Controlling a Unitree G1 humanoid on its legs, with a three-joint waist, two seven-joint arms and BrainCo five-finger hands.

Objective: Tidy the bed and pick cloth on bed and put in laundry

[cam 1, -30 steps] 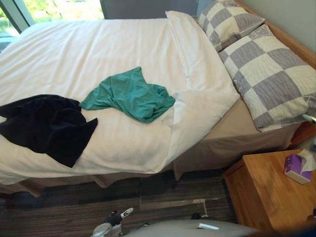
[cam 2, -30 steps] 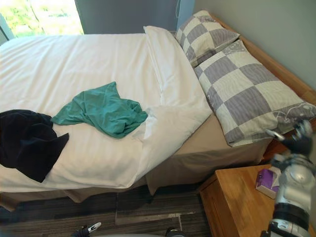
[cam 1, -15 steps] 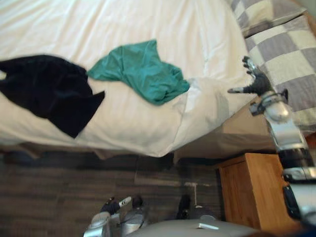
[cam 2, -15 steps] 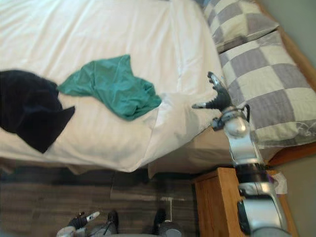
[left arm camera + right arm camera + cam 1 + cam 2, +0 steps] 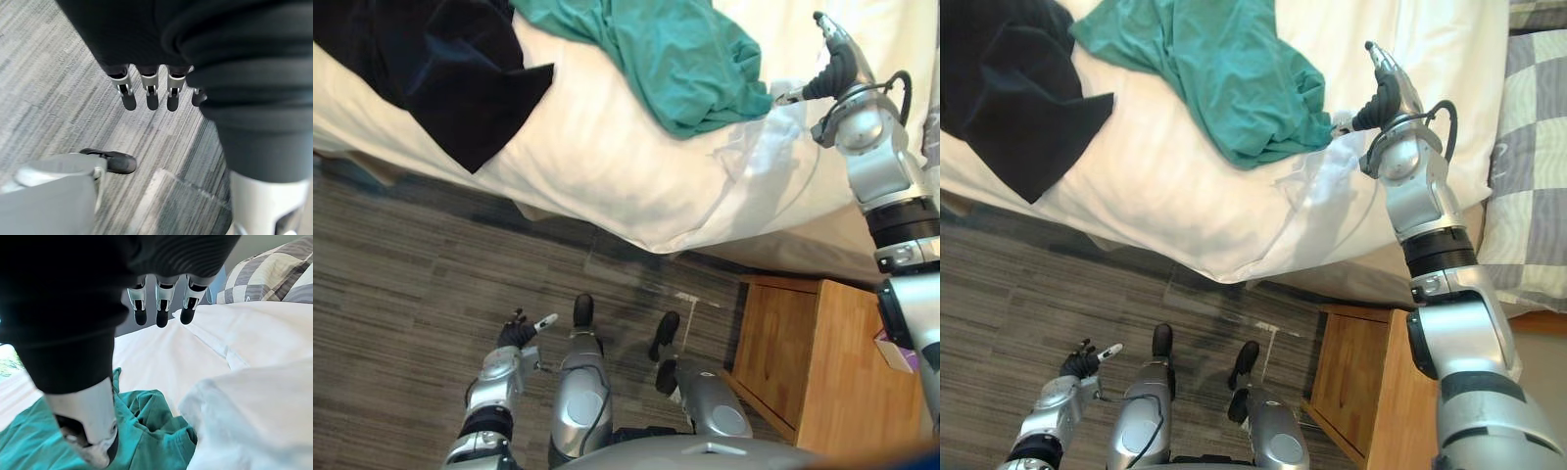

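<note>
In the left eye view, the bed (image 5: 636, 186) has a white cover, and two cloths lie on it near the edge. The green cloth (image 5: 675, 59) is all bunched up. The black cloth (image 5: 440, 69) lies just beside it, on the robot's left, and one corner of it points toward the side of the bed. The right hand (image 5: 834, 70) is over the white cover, just beside the green cloth. Its thumb points at the cloth's edge, very close to it. I cannot tell if it is touching. The left hand (image 5: 516, 335) hangs low over the grey striped floor (image 5: 401, 264), far from the bed. A small wooden cabinet (image 5: 822, 362) stands by the bed on the robot's right.

In the right eye view, the scene is the same. A pillow (image 5: 1533, 176) with grey and cream squares lies on the bed, past the right arm.

In the left wrist view, the left hand's fingers (image 5: 149, 95) are straight and loose. They hold nothing, with the floor under them.

In the right wrist view, the right hand's fingers (image 5: 161, 308) are straight and spread a little, and they hold nothing. The thumb sticks out on its own above the green cloth. A fold of the white cover lies just beside the cloth.
</note>
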